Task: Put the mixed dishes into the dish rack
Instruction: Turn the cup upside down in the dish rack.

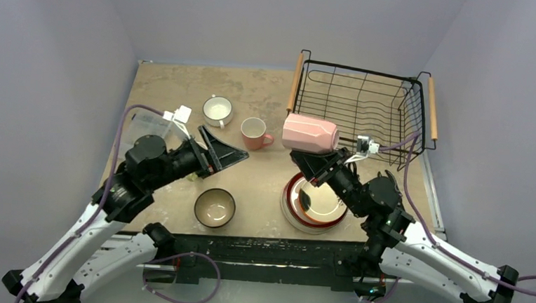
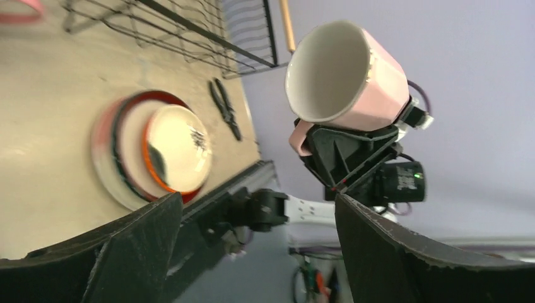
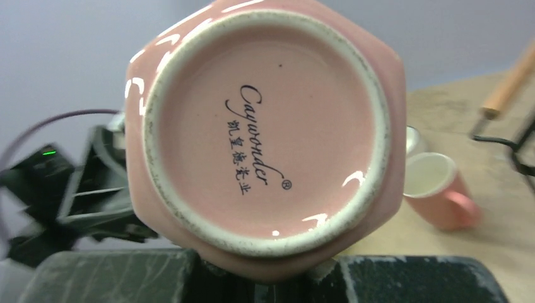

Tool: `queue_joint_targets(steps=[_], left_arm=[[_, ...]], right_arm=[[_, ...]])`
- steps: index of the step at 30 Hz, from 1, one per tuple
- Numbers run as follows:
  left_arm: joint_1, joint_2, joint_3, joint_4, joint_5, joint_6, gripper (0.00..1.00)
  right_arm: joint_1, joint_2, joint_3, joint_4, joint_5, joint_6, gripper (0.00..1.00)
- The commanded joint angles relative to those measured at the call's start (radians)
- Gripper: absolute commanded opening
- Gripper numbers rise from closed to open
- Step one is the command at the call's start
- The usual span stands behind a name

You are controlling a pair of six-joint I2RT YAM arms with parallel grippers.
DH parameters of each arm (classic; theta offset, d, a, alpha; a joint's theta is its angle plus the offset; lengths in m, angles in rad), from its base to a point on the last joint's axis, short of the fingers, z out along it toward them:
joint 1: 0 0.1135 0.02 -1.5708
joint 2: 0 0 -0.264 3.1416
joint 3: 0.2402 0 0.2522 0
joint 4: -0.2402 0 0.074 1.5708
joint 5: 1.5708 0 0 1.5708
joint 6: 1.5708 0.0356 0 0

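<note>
Pale purple walls (image 1: 62, 26) stand around the tan table (image 1: 170, 89). The dish rack (image 1: 363, 104) sits at its far right corner. The right gripper (image 1: 315, 163) squeezes the pale pink mug (image 1: 310, 134), sideways in the air near the rack. The left gripper (image 1: 214, 152) is wide open, holding nothing.

Glossy pale pink mug (image 1: 310, 133), cream-ringed base with dark script. Toward the far edge of the tan table (image 1: 174, 89), salmon mug (image 1: 254, 132) and white mug (image 1: 218, 110). Near edge: dark-rimmed bowl (image 1: 214, 208), cream inside; plates (image 1: 315, 203), cream with red and orange rims. Black wire dish rack (image 1: 366, 101), pale wooden handles (image 1: 295, 81).
</note>
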Motion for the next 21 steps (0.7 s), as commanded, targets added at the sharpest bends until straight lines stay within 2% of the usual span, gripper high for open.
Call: queue_joint_targets(steps=[1, 4, 6, 11, 17, 21], left_arm=[[0.001, -0.014, 0.209, -0.395, -0.290, 0.384, 0.92], [0.001, 0.033, 0.348, -0.517, -0.452, 0.550, 0.94], [0.001, 0.067, 0.416, -0.525, -0.527, 0.661, 0.94], [0.001, 0.150, 0.483, -0.382, -0.646, 0.918, 0.94], [0.001, 0.254, 0.478, -0.178, -0.695, 1.108, 0.97], [0.000, 0.318, 0.485, -0.126, -0.755, 1.226, 0.98]], right_arm=[[0.002, -0.042, 0.183, -0.427, 0.308, -0.043, 0.00], [0.002, -0.038, 0.246, -0.598, 0.422, -0.088, 0.00], [0.002, -0.023, 0.296, -0.679, 0.487, -0.109, 0.00], [0.002, 0.058, 0.417, -0.808, 0.620, -0.141, 0.00], [-0.002, 0.207, 0.564, -0.904, 0.753, -0.185, 0.00], [-0.080, 0.333, 0.657, -0.878, 0.728, -0.271, 0.00]])
